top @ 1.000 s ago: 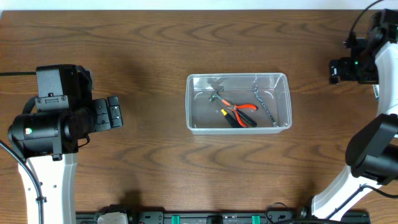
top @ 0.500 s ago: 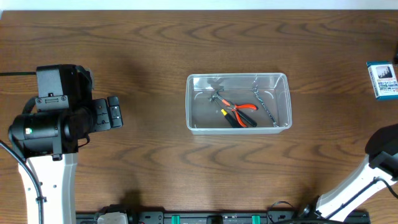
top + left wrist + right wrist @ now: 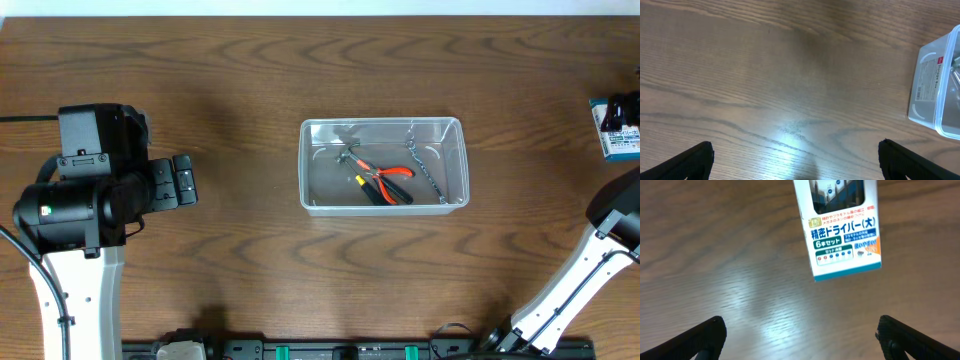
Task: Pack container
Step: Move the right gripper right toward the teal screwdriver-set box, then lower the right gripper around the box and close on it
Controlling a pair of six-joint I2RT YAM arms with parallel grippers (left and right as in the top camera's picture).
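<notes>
The container [image 3: 380,122] is a clear rectangular tub at the table's middle. Inside lie red-handled pliers [image 3: 388,178], a metal chain [image 3: 428,170] and a small black-and-yellow tool [image 3: 364,187]. In the left wrist view its labelled corner [image 3: 932,85] shows at the right edge. My left gripper [image 3: 795,162] stands open over bare wood, well left of the tub. My right gripper [image 3: 802,337] is open above the table at the far right. A small blue-and-white box [image 3: 842,227] lies just ahead of its fingers, apart from them.
The blue-and-white box [image 3: 618,130] lies by the table's right edge, partly under the dark end of my right arm. The left arm's forearm and gripper [image 3: 75,200] fill the left side. A black rail [image 3: 350,350] runs along the front edge.
My right arm swung away from the upper right, uncovering the blue-and-white box, and now hangs over it again at the frame's edge. The left arm and the container stayed put.
</notes>
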